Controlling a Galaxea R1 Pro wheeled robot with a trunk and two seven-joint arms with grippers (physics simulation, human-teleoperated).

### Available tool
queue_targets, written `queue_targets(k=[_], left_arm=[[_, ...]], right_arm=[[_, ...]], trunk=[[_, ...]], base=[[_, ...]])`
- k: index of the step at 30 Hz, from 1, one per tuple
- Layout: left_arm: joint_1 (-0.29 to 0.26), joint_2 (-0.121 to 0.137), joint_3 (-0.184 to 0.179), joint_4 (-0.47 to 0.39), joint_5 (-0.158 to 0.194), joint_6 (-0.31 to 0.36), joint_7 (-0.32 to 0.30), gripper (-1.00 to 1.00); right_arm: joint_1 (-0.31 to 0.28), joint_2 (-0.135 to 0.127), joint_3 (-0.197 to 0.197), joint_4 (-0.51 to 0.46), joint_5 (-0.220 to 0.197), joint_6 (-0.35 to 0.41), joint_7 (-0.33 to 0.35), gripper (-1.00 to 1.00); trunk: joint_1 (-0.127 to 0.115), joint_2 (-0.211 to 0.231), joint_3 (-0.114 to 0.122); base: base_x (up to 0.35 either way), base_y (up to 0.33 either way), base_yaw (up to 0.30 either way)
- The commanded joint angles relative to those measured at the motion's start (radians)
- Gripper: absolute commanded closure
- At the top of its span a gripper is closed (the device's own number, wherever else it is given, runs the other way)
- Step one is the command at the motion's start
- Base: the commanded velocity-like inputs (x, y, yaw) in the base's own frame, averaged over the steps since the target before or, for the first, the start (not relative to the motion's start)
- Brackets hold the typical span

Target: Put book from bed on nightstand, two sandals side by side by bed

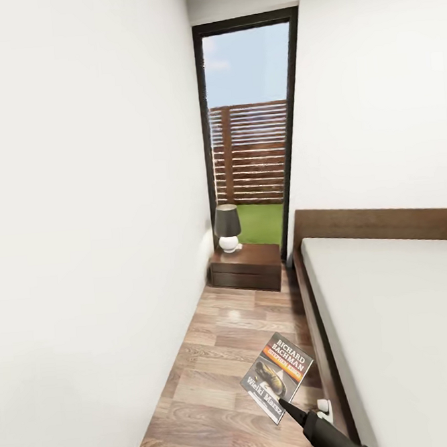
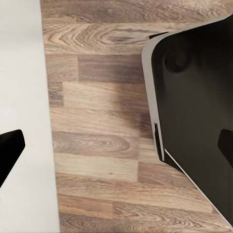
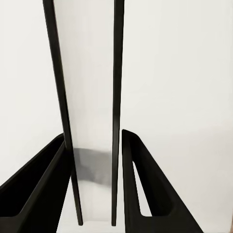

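Book (image 1: pixel 278 378) held up in the aisle between bed (image 1: pixel 392 318) and white wall, tilted, cover facing the head camera (title legible). Pinched at its lower corner by the right gripper (image 1: pixel 286 403), clenched on it; in the right wrist view, seen edge-on between the 2 black fingers (image 3: pixel 138 184). Likely carried so for the trip to the nightstand (image 1: pixel 247 265) ahead, well apart, a lamp (image 1: pixel 227 228) on top. Left gripper (image 2: pixel 116 150) over wood floor (image 2: pixel 97 145), fingertips wide apart, nothing between.
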Motion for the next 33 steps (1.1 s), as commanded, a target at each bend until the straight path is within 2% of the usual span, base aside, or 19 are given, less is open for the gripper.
queue_targets(k=[1,16,33], left_arm=[[0.001,0.001,-0.008,-0.003,0.004,0.0,0.007,-1.0],[0.001,-0.002,-0.009,-0.003,0.004,-0.002,0.006,-1.0],[0.001,-0.008,-0.01,-0.003,0.004,-0.002,0.006,-1.0]], right_arm=[[0.0,0.0,0.002,0.001,-0.009,0.01,0.003,1.0],[0.0,0.0,0.003,0.002,-0.009,0.01,0.003,1.0],[0.0,0.0,0.002,0.002,-0.008,0.01,0.003,1.0]], trunk=[[0.0,0.0,0.0],[0.0,0.0,0.0],[0.0,0.0,0.0]], base=[[0.025,0.119,-0.004],[0.016,0.043,-0.017],[0.087,0.06,-0.179]])
